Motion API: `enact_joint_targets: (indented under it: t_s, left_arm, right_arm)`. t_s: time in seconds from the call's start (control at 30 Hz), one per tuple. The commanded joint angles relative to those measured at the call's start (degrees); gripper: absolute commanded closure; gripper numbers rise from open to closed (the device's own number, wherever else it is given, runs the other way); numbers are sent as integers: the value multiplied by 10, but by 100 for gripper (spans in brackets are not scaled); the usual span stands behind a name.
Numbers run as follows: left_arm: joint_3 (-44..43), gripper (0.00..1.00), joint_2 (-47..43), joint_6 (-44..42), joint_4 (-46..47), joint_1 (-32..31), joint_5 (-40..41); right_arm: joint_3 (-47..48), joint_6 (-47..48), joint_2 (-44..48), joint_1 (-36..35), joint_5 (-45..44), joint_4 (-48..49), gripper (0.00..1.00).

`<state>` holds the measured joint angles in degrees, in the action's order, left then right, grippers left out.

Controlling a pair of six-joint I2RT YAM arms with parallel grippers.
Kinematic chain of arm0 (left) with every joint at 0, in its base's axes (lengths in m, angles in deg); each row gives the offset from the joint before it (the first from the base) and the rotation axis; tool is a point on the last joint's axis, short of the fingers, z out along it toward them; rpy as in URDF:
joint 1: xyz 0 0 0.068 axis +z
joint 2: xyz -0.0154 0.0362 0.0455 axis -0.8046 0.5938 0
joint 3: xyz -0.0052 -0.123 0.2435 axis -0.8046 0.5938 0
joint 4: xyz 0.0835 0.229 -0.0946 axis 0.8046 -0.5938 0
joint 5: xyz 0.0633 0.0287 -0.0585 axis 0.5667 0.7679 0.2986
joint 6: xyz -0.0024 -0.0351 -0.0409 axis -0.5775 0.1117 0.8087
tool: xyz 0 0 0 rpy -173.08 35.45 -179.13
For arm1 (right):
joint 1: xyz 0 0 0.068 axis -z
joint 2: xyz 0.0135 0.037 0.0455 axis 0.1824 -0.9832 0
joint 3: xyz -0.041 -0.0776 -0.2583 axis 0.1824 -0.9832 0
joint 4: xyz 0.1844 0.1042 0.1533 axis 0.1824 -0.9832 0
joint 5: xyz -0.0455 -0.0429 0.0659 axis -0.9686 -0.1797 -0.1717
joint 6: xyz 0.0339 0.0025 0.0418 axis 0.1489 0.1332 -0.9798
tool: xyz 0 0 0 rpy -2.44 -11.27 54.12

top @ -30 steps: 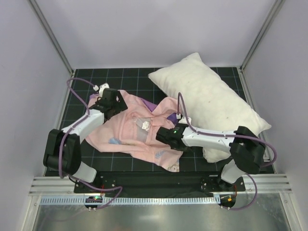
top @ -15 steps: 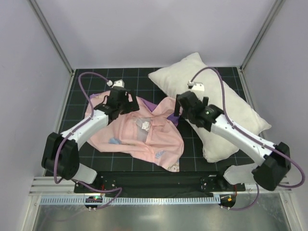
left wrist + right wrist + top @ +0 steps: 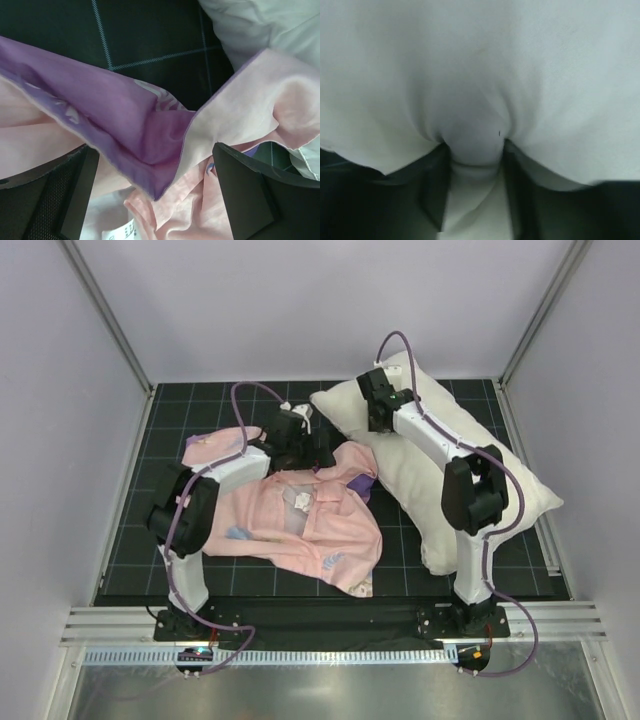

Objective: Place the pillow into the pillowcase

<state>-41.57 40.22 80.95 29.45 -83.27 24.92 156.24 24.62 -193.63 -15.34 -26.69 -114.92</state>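
Left tool (image 3: 155,150) hangs wide open over the pillowcase (image 3: 290,525) hem, just beside the pillow (image 3: 510,480); pinch one layer only. Right tool (image 3: 472,150) straddles a bulge at the pillow's far corner. I cannot tell if it grips, so take a deep fold.

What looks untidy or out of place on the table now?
The pillowcase lies crumpled in a heap, mostly its plain pink inside showing. The pillow lies diagonally beside it, not inside.
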Motion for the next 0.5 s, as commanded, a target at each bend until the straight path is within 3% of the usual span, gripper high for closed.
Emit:
enact_joint_targets:
  t_s: [0.0, 0.07, 0.13, 0.23, 0.27, 0.37, 0.47]
  left_arm:
    - [-8, 0, 18, 35, 59, -14, -56]
    - [-14, 0, 33, 36, 61, -21, -35]
    - [-38, 8, 57, 38, 61, -23, -32]
    - [-77, 43, 91, 36, 63, -24, -31]
    - [-90, 62, 99, 35, 65, -24, -32]
    - [-144, 93, 139, 32, 64, -23, -27]
    - [-208, 95, 172, 27, 47, -19, -6]
  right_arm:
    - [26, -5, -2, 48, 64, -29, 64]
    - [7, -17, 24, 77, 90, -15, 94]
    - [-7, -31, 75, 104, 88, -8, 96]
    - [-52, -48, 174, 136, 95, 20, 96]
    - [-84, -50, 199, 142, 95, 29, 96]
    - [-134, -58, 300, 160, 100, 43, 96]
    - [-182, -58, 359, 162, 118, 37, 96]
